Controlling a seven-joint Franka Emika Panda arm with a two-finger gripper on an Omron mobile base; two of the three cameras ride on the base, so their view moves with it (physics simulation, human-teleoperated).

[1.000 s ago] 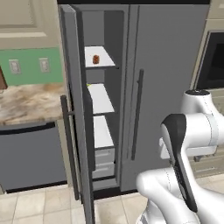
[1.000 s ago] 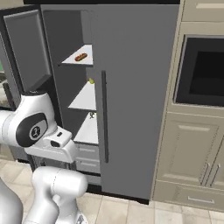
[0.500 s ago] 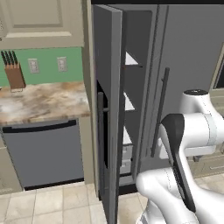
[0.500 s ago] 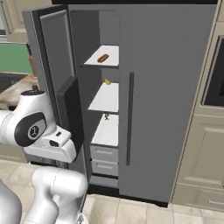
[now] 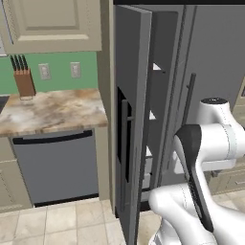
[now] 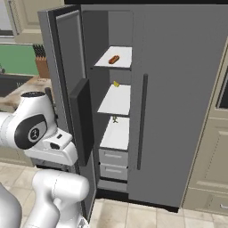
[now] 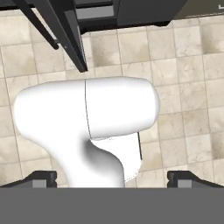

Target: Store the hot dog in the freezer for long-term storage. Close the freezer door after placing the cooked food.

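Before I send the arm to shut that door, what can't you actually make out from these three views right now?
- Hot dog: shows on the top shelf in the right base view; in the left base view the open freezer door hides it.
- Small item on the third shelf: too small to name.
- Freezer top: in view just below the right base view's upper edge.
- Gripper: hand view shows just the two tips, spread wide, nothing between them.

Three white shelves are seen in the freezer (image 6: 95,53). The hot dog (image 6: 114,59) is laid on the top shelf (image 6: 122,55), a yellow item (image 6: 116,83) on the middle shelf (image 6: 116,100).
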